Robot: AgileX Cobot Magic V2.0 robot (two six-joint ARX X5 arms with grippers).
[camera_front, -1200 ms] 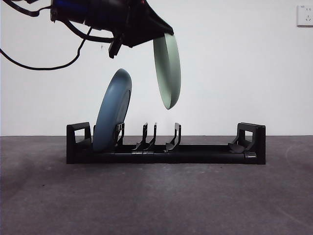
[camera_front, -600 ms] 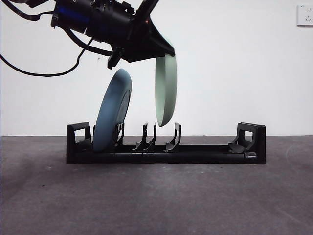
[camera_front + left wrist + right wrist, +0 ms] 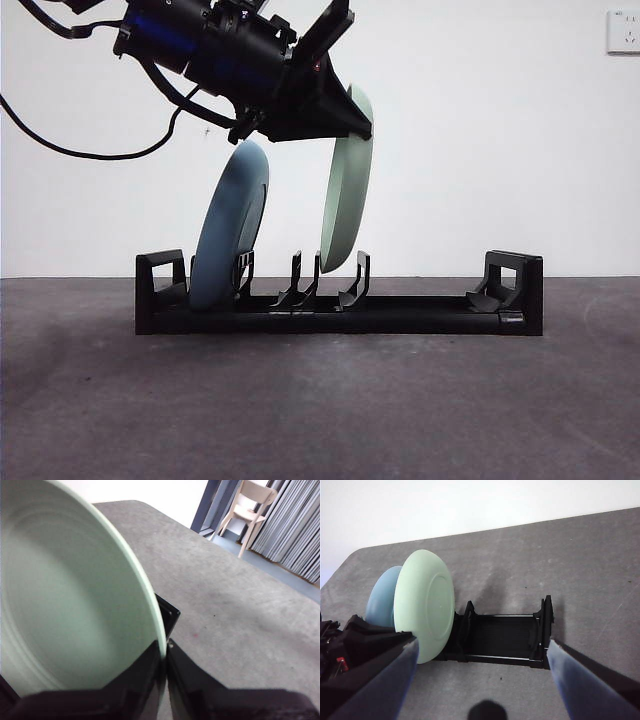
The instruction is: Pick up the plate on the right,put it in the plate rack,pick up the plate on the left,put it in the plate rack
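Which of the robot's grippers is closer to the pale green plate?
Left. The left gripper is shut on the rim of the pale green round plate, over the black plastic plate rack. The right gripper hangs open, apart from it.

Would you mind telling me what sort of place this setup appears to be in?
Probably an indoor lab or office room rather than a kitchen: a bare grey table against a plain white wall, with a wooden chair and grey curtains beyond.

The plate rack (image 3: 340,296) sits on the table (image 3: 320,400). One plate (image 3: 230,228) leans in its left end; a second plate (image 3: 346,190) is held just right of it, being lowered toward the rack.
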